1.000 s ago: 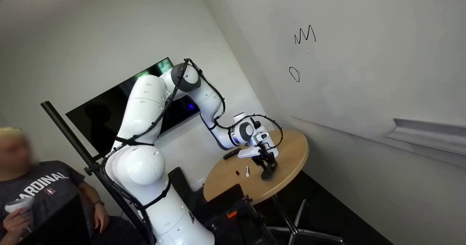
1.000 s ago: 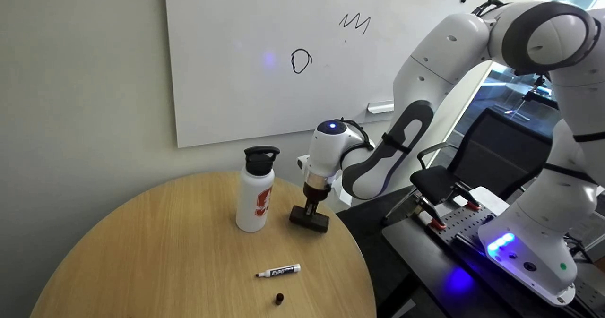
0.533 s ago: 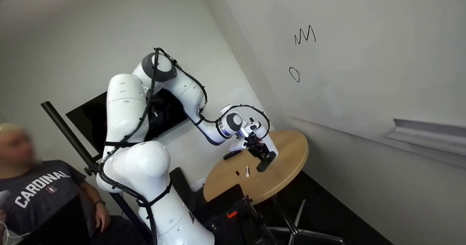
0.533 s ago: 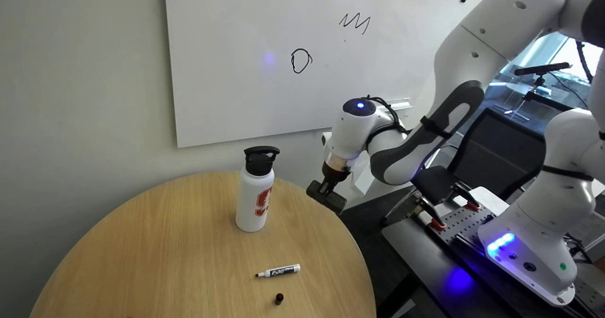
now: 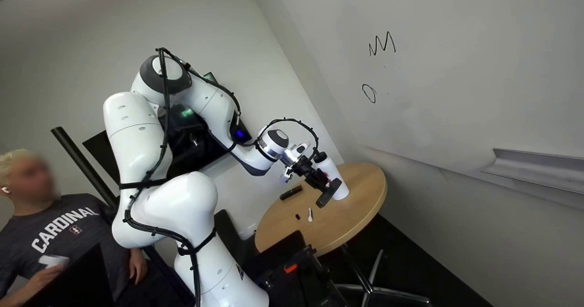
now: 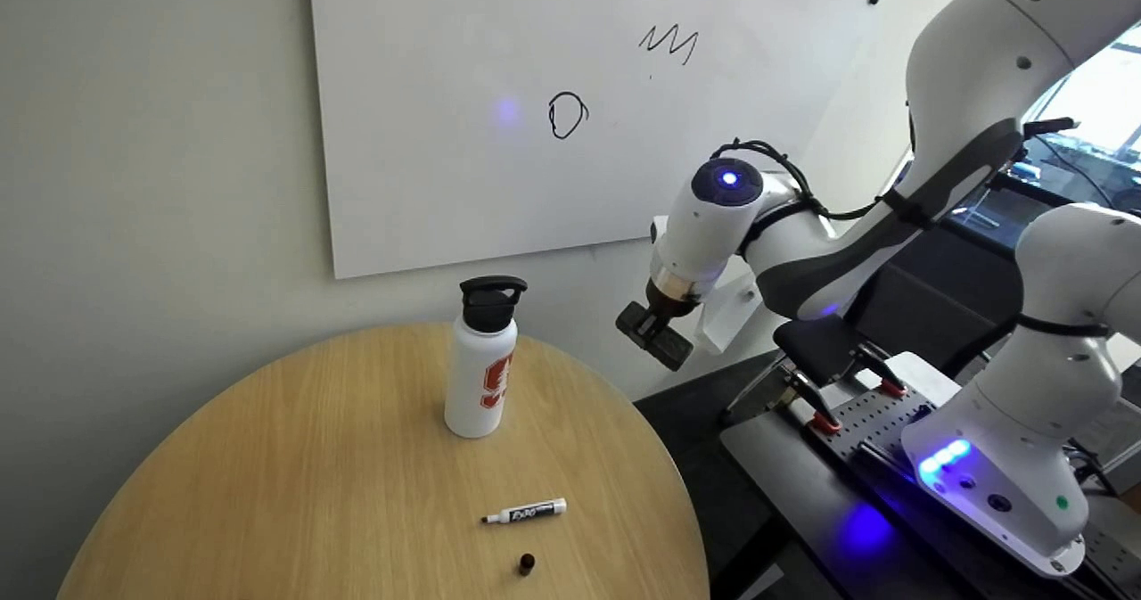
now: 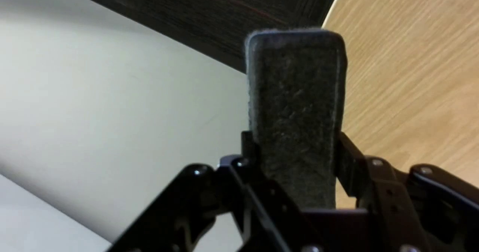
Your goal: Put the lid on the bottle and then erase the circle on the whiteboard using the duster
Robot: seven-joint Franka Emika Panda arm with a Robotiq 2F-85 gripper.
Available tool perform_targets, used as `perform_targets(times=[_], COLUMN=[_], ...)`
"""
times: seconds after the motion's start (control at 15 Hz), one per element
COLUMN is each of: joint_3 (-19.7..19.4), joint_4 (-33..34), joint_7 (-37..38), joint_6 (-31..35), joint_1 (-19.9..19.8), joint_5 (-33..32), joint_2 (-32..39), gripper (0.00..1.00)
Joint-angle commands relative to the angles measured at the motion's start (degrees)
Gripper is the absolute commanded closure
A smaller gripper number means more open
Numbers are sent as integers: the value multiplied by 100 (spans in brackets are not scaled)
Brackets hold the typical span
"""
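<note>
White arm (image 5: pixel 132 138) sharply bent, tool (image 7: pixel 298 151) slanting downward, closed on the sides of the duster (image 7: pixel 295 83)

A marker (image 6: pixel 526 512) lies on the table (image 6: pixel 312 466) near what looks like its cap (image 6: pixel 527 564).

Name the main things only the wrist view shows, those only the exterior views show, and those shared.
Only the wrist view: pale scuffs on the duster, and finger pads against both its long sides.
Only the exterior views, both of them: the bottle with its black lid on, the marker, the circle and the zigzag.
Shared: the gripper holding the duster, and the table.
</note>
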Motion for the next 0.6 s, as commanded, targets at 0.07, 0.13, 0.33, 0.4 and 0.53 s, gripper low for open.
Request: perform_targets(times=[0.07, 0.13, 0.33, 0.4, 0.53], joint_3=[631, 593, 501, 508, 569], joint_4=[36, 128, 302, 370, 508], joint_7=[190, 389, 1513, 1872, 2622], joint_6=[-219, -70, 79, 30, -108], joint_1=[-566, -588, -812, -912, -1138], joint_5=[-280, -250, -776, -1021, -1611], joint_2=[-96, -9, -216, -299, -526], gripper=[48, 73, 73, 73, 73])
